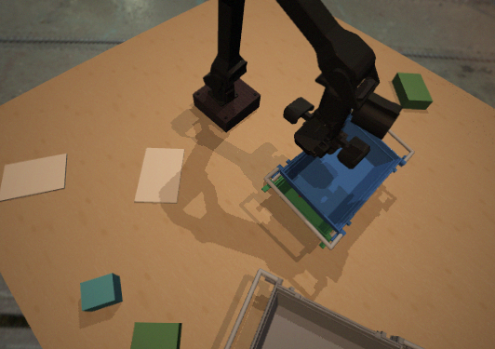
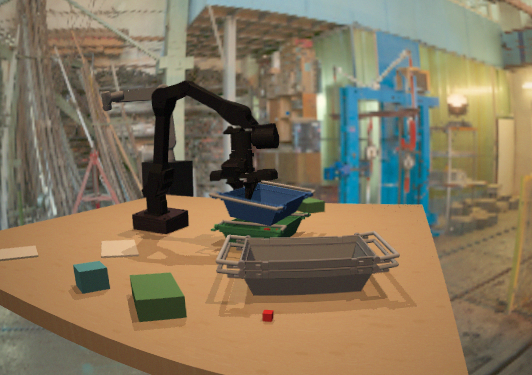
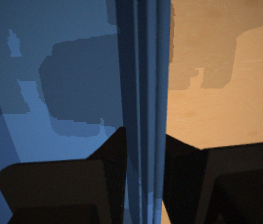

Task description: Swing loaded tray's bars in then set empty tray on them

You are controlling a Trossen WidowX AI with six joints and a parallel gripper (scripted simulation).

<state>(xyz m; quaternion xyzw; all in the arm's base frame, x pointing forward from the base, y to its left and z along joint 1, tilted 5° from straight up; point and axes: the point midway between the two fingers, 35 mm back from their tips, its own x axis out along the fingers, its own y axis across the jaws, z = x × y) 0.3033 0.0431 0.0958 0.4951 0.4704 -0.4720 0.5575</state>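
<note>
The gripper [image 1: 322,140] [image 2: 250,193] [image 3: 134,131] is clenched on a long side wall of the blue tray [image 1: 341,185] [image 2: 250,212] [image 3: 151,75], 1 fingertip inside and 1 outside. The blue tray is deep, with sloping walls, a ribbed rim and 2 pale bars, 1 jutting beyond each short end; no load shows inside. Its mouth faces up, and its long axis runs from lower left to upper right in the top view, bars at those 2 ends. Below the blue tray is the green tray [image 1: 304,206] [image 2: 287,229], partly hidden, with a bit of red showing inside; I cannot tell whether the 2 trays touch. Nearer the exterior camera than the blue tray stand grey trays [image 1: 312,330] [image 2: 310,285], apparently 2 nested, and nearer still a red cube [image 2: 268,315]. On the blue tray's robot-base side, well apart, lie 2 white cards [image 1: 159,175] [image 2: 119,248]. A teal block [image 1: 100,292] [image 2: 91,277] sits farther from the blue tray than the nearer card.
</note>
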